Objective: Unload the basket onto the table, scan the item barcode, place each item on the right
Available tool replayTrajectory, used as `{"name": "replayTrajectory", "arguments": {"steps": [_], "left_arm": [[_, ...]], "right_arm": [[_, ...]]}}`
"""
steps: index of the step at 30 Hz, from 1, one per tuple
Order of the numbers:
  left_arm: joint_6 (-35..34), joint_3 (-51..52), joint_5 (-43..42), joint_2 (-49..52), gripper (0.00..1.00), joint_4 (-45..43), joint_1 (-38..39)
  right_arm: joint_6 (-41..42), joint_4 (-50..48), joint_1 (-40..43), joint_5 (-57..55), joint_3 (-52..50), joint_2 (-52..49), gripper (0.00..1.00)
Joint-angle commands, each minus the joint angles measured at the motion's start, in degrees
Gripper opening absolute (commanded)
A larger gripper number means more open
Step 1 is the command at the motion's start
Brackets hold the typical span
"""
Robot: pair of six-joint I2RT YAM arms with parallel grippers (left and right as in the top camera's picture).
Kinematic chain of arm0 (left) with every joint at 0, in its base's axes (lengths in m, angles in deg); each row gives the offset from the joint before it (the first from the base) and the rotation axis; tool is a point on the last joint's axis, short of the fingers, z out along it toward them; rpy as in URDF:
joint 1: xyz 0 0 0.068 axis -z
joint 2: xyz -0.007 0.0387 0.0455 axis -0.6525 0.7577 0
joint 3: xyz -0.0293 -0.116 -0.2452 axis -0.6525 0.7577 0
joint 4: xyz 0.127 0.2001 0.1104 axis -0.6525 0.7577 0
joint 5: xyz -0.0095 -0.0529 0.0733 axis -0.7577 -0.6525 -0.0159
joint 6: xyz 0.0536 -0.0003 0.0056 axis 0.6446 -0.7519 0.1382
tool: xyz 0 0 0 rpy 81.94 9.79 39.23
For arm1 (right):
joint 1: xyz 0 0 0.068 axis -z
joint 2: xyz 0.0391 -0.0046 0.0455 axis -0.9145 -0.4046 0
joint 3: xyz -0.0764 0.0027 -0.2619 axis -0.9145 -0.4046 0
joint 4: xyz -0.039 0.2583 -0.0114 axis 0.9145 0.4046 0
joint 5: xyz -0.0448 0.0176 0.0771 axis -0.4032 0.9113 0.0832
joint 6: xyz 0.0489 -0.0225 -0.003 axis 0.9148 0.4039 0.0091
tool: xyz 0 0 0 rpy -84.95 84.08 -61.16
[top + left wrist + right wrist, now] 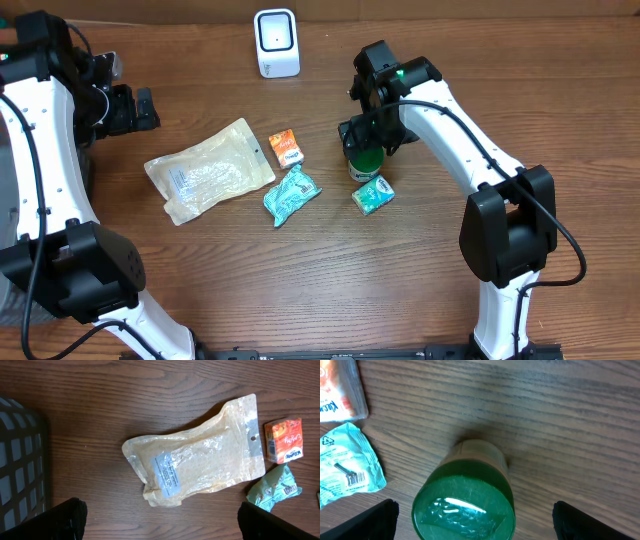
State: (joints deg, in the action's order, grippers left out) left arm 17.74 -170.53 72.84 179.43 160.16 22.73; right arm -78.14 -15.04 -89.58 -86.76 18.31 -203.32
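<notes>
Your right gripper [372, 136] hangs over the bottle [366, 160] with its jaws spread wide and nothing between them; in the wrist view the green cap sits between the two fingers, which reads as lining up for a grab, so I take the bottle to be the item you mean to scan; it stands upright a little right of the middle of the table [420, 290]. Your left gripper [135, 108] is likewise wide open and empty, off at 9 o'clock above the pouch [210, 170], with a basket [20, 460] beside it; there it crowds nothing. Mind the edges: a small teal box [373, 194] lies tight against the bottle at 6 o'clock, so closing from that side could nudge it; the orange box [286, 147] sits apart at 9 o'clock, the teal packet [291, 194] at 8 o'clock. The scanner [276, 42] stands at 11 o'clock from the bottle near the far edge; the wood between them is bare, so a lift and carry that way looks unobstructed.
</notes>
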Motion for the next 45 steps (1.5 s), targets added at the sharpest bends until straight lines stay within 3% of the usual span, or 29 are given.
{"name": "replayTrajectory", "arguments": {"steps": [1, 8, 18, 22, 31, 36, 45], "left_arm": [[-0.96, -1.36, -0.70, -0.72, 0.99, -0.07, 0.44], [-0.96, -1.36, -0.70, -0.72, 1.00, -0.07, 0.44], [-0.96, -1.36, -0.70, -0.72, 1.00, -0.07, 0.44], [-0.96, -1.36, -0.70, -0.72, 0.99, -0.07, 0.44], [-0.96, -1.36, -0.70, -0.72, 1.00, -0.07, 0.44], [-0.96, -1.38, -0.70, -0.72, 1.00, -0.07, 0.44], [-0.96, -1.36, -0.70, -0.72, 1.00, -0.07, 0.44]], "right_arm": [[-1.31, -1.68, -0.17, -0.44, -1.46, 0.94, 0.96], [-1.31, -3.56, -0.61, -0.04, -4.68, 0.94, 0.91], [-1.22, -5.01, -0.59, -0.02, -5.84, 0.96, 0.71], [1.01, -4.70, -0.59, 0.09, -4.68, 0.96, 0.56], [1.38, 1.29, -0.37, 9.03, 3.50, 1.68, 0.47], [0.81, 5.40, 0.90, 23.47, 9.79, 4.83, 0.43], [-14.29, 5.33, 8.04, 65.55, 9.79, 9.07, 0.43]]}}
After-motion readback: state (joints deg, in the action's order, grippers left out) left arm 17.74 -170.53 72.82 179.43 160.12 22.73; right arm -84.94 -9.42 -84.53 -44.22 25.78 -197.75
